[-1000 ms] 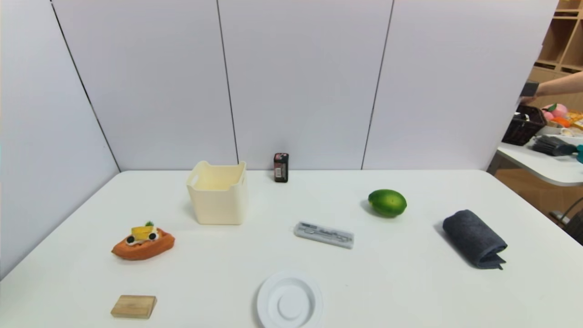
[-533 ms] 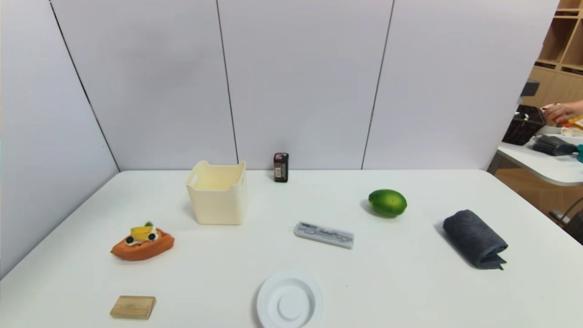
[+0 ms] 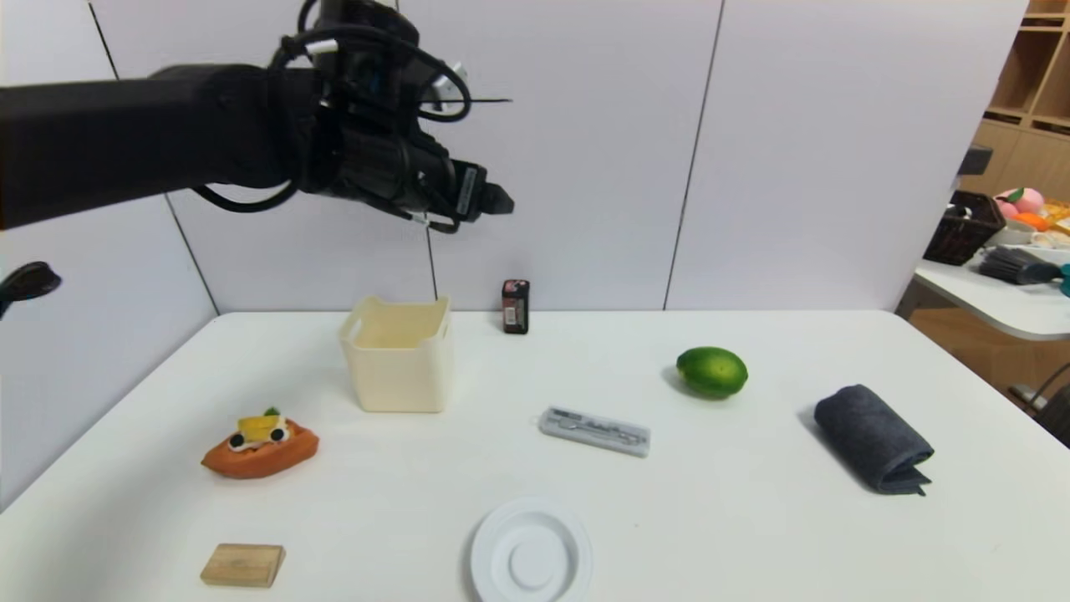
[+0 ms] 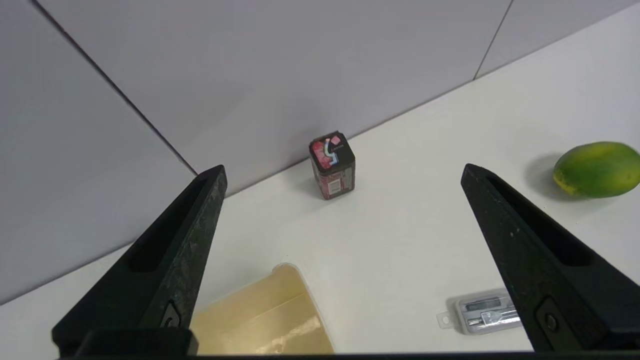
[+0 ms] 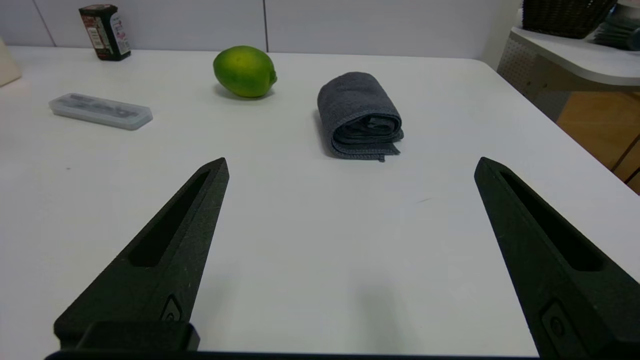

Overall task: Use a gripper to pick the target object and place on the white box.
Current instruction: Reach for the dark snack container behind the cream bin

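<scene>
The target object [image 3: 516,307] is a small dark box with red and white label marks. It stands upright at the table's back edge, against the wall and just right of the white box [image 3: 401,380], an open cream bin. My left gripper [image 3: 489,199] hangs high above the bin's right side on its black arm, well above the target object. In the left wrist view its jaws stand wide open [image 4: 344,169] and empty, with the target object [image 4: 332,167] far below between them and the bin's corner [image 4: 250,320] nearer. My right gripper [image 5: 352,160] is open low over bare table, outside the head view.
A green fruit [image 3: 711,372], a flat grey case [image 3: 594,431] and a rolled grey towel [image 3: 873,438] lie to the right. A round white plate [image 3: 531,552], an orange toy pastry [image 3: 261,447] and a wooden block [image 3: 243,564] sit nearer the front. Wall panels close the back and left.
My left arm has come into the head view from the left and now hangs high over the bin. The person's arm at the far right has gone.
</scene>
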Controlling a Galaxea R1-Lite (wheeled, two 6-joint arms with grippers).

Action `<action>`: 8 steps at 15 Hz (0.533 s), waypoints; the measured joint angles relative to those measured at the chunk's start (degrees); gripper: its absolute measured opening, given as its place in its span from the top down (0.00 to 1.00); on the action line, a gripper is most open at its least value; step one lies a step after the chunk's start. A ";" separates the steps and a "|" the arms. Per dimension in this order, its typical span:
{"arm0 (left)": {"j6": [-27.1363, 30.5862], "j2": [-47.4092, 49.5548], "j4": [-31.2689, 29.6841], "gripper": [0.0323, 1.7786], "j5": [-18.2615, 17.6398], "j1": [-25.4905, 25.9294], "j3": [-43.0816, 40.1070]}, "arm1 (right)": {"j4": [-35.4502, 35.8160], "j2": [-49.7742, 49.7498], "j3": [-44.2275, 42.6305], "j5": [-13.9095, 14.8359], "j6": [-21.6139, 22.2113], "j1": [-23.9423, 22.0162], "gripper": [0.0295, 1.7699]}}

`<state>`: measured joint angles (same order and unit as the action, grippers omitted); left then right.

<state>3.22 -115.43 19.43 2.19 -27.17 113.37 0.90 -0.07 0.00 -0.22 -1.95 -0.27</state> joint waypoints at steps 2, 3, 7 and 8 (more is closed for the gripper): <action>0.16 -2.68 0.13 0.05 4.04 -2.04 0.00 | 0.00 0.00 0.00 -0.02 0.02 0.00 0.04; 0.26 -3.80 0.13 0.05 5.18 -2.86 0.00 | -0.02 0.00 0.00 -0.02 0.00 0.00 0.04; 2.05 -7.47 -0.48 0.39 8.91 -4.74 0.00 | -0.02 0.00 0.00 0.00 0.05 0.00 0.04; 2.10 -8.13 -0.50 0.46 8.94 -4.88 0.00 | -0.02 0.00 0.00 -0.02 0.02 0.00 0.04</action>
<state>5.32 -123.56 18.93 11.13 -32.05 113.37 0.88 -0.07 0.00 -0.24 -1.93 -0.27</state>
